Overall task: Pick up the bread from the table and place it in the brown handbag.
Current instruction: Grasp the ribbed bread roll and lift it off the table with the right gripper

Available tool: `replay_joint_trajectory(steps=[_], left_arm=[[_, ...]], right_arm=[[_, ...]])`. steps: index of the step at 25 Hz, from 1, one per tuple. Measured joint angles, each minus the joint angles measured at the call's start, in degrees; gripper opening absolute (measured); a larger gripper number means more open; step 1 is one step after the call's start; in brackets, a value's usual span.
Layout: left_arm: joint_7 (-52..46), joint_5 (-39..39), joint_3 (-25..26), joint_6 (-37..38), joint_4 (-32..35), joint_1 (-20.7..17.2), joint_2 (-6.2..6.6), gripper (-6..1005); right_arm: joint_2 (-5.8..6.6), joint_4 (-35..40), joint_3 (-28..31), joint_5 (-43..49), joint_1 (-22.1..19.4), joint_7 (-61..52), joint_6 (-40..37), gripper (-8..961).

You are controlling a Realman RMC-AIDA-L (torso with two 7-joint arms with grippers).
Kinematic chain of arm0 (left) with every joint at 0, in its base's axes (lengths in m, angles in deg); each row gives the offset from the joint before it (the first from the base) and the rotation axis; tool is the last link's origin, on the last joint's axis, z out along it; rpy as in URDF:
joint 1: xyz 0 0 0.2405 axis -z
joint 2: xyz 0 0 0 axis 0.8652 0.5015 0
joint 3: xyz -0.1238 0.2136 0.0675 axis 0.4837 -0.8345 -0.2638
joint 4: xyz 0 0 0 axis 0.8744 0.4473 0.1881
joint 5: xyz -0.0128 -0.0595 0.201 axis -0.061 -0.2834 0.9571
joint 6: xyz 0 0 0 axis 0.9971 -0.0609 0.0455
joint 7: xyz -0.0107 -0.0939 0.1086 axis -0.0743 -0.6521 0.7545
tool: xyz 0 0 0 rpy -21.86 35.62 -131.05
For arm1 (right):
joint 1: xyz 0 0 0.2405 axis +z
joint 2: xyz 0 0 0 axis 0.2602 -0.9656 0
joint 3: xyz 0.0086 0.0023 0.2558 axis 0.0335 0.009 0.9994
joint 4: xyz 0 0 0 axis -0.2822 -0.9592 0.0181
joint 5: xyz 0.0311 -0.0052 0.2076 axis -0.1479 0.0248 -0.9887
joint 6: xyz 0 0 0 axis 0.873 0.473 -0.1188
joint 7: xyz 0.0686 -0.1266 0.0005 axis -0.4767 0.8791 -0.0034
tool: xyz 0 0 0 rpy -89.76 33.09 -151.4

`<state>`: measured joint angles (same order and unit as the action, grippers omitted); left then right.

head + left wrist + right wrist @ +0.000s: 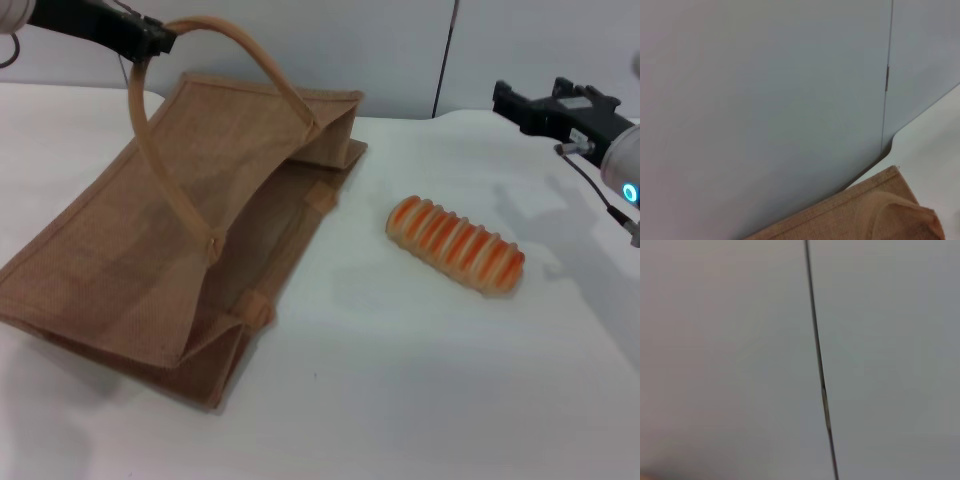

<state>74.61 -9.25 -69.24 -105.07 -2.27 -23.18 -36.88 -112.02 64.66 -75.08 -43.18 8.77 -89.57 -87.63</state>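
Bread: pale beige w/ bright orange stripes across ridged top. Brown handbag: tan-brown woven jute, coarse weave visible; lighter tan trim along edges, lighter arched loop handle, small tan tabs at handle ends; darker brown in shaded inside. Same tan weave + paler edge in left wrist view. Table: plain white, no pattern, faint grey shadows. Left gripper: black. Right gripper: black, w/ pale grey-white wrist body, small cyan ring light. Wall: flat grey-blue, thin dark vertical seam.
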Motion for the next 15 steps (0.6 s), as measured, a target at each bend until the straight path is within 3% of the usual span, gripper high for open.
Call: replay_joint_trajectory(steps=[8,14,15], left_arm=[[0.16,0.0,0.39,0.0,0.0,-0.02,-0.13,116],[0.03,-0.03,0.37,0.0,0.08,0.15,-0.2,116],[0.02,-0.04,0.37,0.0,0.08,0.16,-0.2,116]], right_arm=[[1.14,-0.84,0.01,-7.83,-2.08,-3.19,-9.01,825],[3.89,-6.23,-3.48,-7.04,-0.43,-16.78,-17.2,825],[4.92,-8.73,-4.93,-4.49,0.93,-22.3,-20.07,825]])
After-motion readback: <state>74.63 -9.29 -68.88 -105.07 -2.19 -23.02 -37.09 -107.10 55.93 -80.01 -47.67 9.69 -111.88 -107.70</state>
